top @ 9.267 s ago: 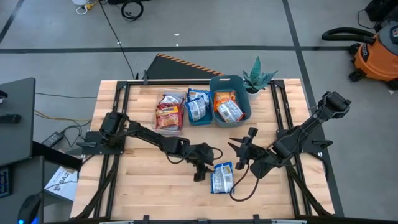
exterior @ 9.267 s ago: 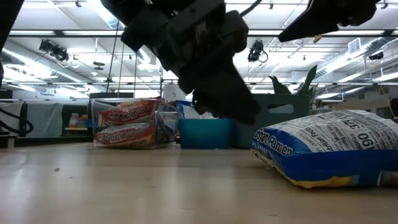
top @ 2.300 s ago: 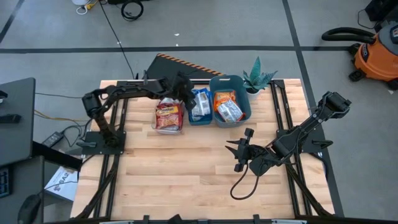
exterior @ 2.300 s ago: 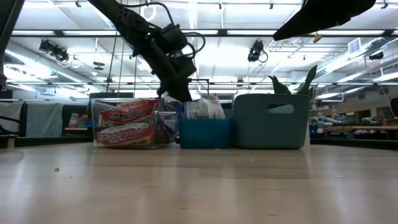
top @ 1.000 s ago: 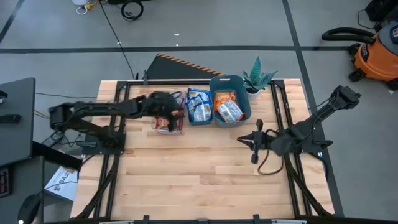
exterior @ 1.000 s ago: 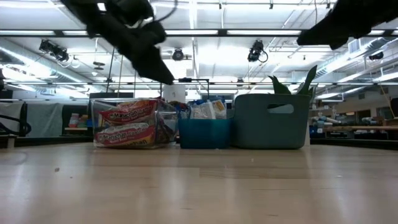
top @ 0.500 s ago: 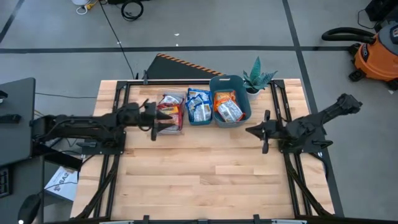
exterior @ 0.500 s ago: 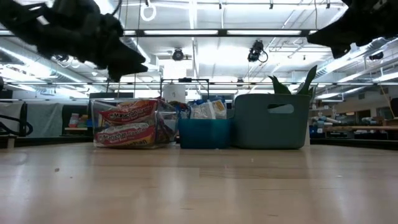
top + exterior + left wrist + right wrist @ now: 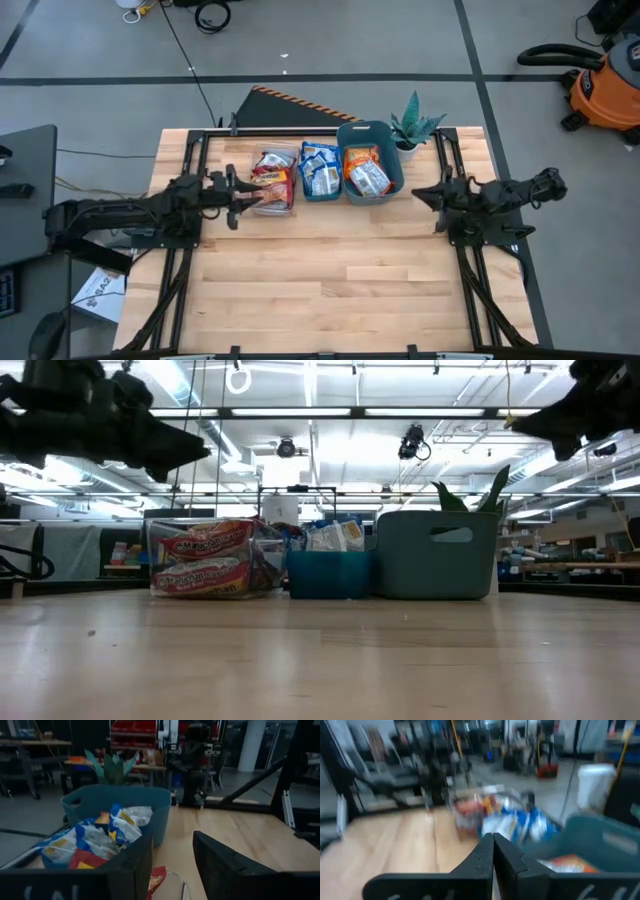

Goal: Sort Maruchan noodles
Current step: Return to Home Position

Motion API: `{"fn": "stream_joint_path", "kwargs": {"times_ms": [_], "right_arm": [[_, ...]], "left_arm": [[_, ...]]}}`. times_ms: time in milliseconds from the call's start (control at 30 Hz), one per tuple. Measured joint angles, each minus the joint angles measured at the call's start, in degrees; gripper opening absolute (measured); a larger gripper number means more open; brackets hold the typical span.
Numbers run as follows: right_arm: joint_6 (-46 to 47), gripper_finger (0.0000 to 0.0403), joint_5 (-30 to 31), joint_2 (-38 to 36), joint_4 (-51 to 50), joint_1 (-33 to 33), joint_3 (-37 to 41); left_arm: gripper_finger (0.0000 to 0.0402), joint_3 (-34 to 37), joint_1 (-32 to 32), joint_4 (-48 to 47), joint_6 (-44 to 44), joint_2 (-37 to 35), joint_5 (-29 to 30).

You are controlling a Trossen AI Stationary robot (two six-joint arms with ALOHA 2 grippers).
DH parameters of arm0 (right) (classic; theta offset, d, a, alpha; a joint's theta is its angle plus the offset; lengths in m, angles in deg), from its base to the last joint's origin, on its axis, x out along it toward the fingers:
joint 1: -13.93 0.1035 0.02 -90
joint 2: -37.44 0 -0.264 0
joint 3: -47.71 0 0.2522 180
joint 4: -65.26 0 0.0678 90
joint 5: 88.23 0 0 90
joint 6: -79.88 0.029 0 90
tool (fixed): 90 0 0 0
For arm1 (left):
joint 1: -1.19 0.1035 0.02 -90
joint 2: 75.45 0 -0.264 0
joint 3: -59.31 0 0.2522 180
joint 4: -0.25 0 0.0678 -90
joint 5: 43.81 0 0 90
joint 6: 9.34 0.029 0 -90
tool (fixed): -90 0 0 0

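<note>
The Maruchan noodles sit sorted in three containers at the table's far edge. Red packets (image 9: 271, 182) fill a clear bin, blue ones (image 9: 318, 168) a small blue bin, and orange ones (image 9: 366, 172) a larger teal bin (image 9: 372, 131). The low view shows the red packets (image 9: 205, 557) stacked flat. My left gripper (image 9: 232, 197) hovers open just left of the clear bin; in its wrist view (image 9: 172, 852) it faces the packets (image 9: 100, 837). My right gripper (image 9: 430, 200) is shut (image 9: 493, 837), right of the teal bin.
A potted plant (image 9: 415, 125) stands at the far edge beside the teal bin. Dark frame rails (image 9: 190, 250) run along the table's left and right sides. Bare wood (image 9: 330, 280) covers the middle and near half of the table.
Both arms have drawn back. My left gripper moved from the middle of the table to just left of the clear bin. My right gripper moved toward the right and far edges, from the middle of the table to beside the teal bin. A blue packet moved from the table into the small blue bin.
</note>
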Motion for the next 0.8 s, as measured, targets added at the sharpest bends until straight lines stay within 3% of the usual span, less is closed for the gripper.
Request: {"fn": "stream_joint_path", "kwargs": {"times_ms": [67, 233, 467, 600, 800], "right_arm": [[-1.8, 0.0011, -0.7, -2.3, 2.3, -0.2, 0.2], [-3.0, 0.0007, 4.4, -1.9, 9.2, -1.8, 0.7], [1.0, 0.0008, 0.8, -2.2, 10.9, -2.9, 5.4], [2.9, 0.0008, -2.6, -2.2, 14.5, -2.9, 8.6], [5.1, 0.0008, -1.5, -2.2, 20.2, -2.9, 12.1]], "left_arm": [[0.0143, 1.5, 0.0, -0.2, -0.4, -3.2, 0.1], [0.0141, 5.3, -0.1, -1.3, -2.4, -11.8, 1.6], [0.0141, 5.3, -1.6, -14.4, -1.5, -24.0, 3.3], [0.0141, 5.3, -3.5, -20.4, 0.1, -32.4, 7.9], [0.0141, 5.3, -6.3, -21.3, -0.1, -32.7, 9.6]]}}
